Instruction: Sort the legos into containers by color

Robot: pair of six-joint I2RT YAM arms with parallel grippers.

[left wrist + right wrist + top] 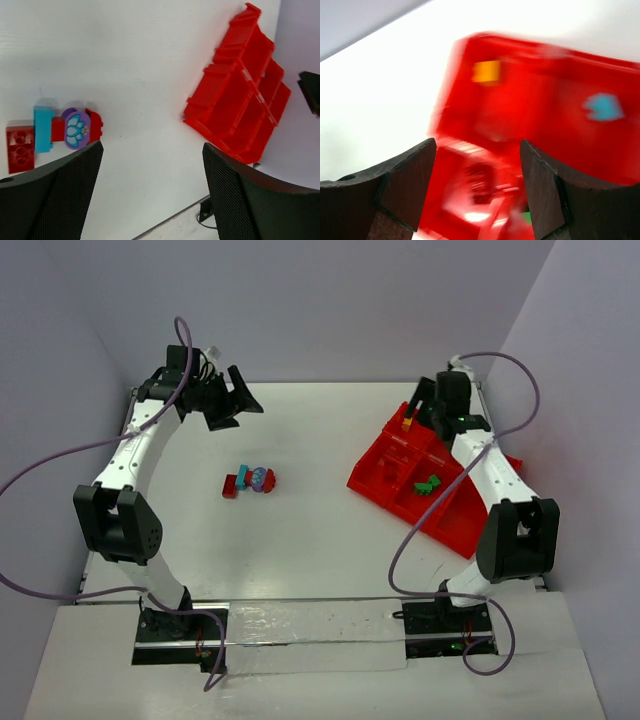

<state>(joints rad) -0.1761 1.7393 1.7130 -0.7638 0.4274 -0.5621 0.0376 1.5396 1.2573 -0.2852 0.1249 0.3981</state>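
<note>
A small cluster of legos lies mid-table: a dark red brick, a teal-blue brick, a rounded purple piece and another red brick; the cluster also shows in the top view. The red divided tray sits at the right and holds green bricks, a yellow piece and a teal-blue brick. My left gripper is open and empty, raised behind the cluster. My right gripper is open and empty above the tray's far corner; its wrist view is blurred.
Walls close in the table at the back and both sides. The tray lies at an angle near the right wall. Purple cables hang off both arms.
</note>
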